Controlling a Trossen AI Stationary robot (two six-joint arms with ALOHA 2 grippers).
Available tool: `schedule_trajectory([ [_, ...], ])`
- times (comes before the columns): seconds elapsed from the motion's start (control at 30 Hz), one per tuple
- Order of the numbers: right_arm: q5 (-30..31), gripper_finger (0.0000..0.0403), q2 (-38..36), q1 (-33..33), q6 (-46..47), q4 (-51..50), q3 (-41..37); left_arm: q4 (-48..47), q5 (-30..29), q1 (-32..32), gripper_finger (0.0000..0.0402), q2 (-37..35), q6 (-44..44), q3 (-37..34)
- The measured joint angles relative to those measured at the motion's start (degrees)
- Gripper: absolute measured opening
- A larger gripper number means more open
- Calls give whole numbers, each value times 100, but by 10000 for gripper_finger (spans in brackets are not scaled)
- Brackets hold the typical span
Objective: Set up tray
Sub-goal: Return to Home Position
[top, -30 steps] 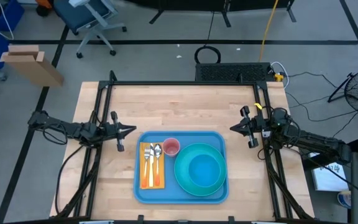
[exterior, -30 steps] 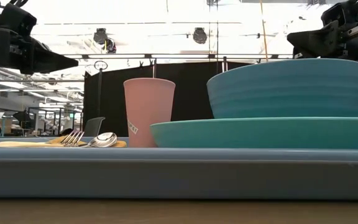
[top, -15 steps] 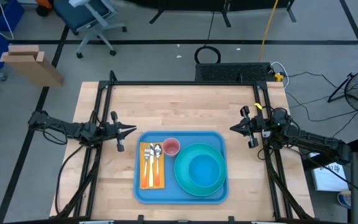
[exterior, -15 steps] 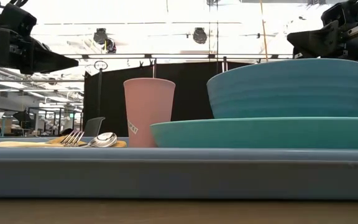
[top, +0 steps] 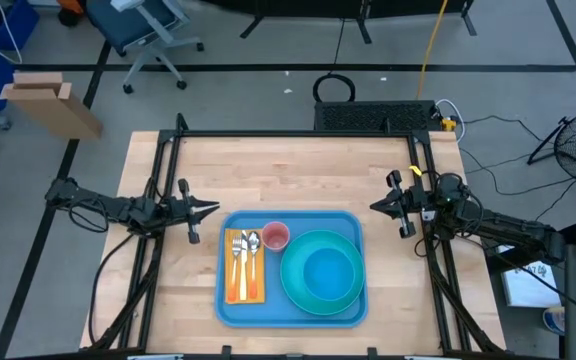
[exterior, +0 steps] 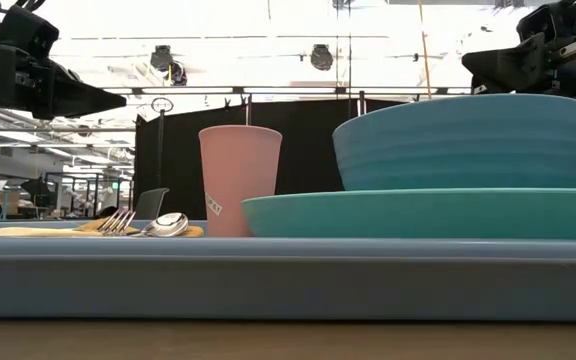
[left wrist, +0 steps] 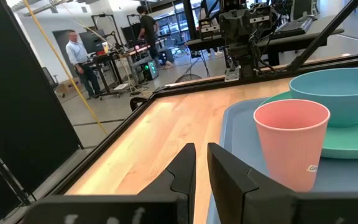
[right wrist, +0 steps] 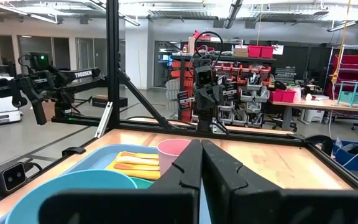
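Wooden tabletop [top: 288, 170] seen from above, with a level view across it and one view from each wrist.

Left: the left claw [top: 212, 209] hangs above bare wood just beyond the tray's left far corner, pointing toward the middle. In its wrist view its two dark fingers [left wrist: 182, 177] stand narrow, almost together, with only a slim gap and nothing between them.

Centre: the blue tray [top: 220, 300] lies flat on the near half of the tabletop, between the two arms. At its left end lies a yellow napkin [top: 230, 285], long side running front to back. On the napkin rest a fork [top: 238, 243], a knife and a spoon [top: 253, 240], side by side, heads toward the far edge, among orange and yellow handles. A pink cup [top: 275, 236] stands upright just right of the spoon's head, near the tray's far rim. The right part of the tray carries a round teal plate [top: 288, 275], with a blue bowl [top: 326, 272] seated on it.

Right: the right claw [top: 376, 207] hangs beyond the tray's right far corner, pointing toward the left claw. Its fingers [right wrist: 188, 171] are pressed together and empty.
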Motion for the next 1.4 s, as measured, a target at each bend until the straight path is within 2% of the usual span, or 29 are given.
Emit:
schedule_trajectory([
  [1.4,-1,0,2,0,0,-1,0,94,7,0,47,0,2,-7],
])
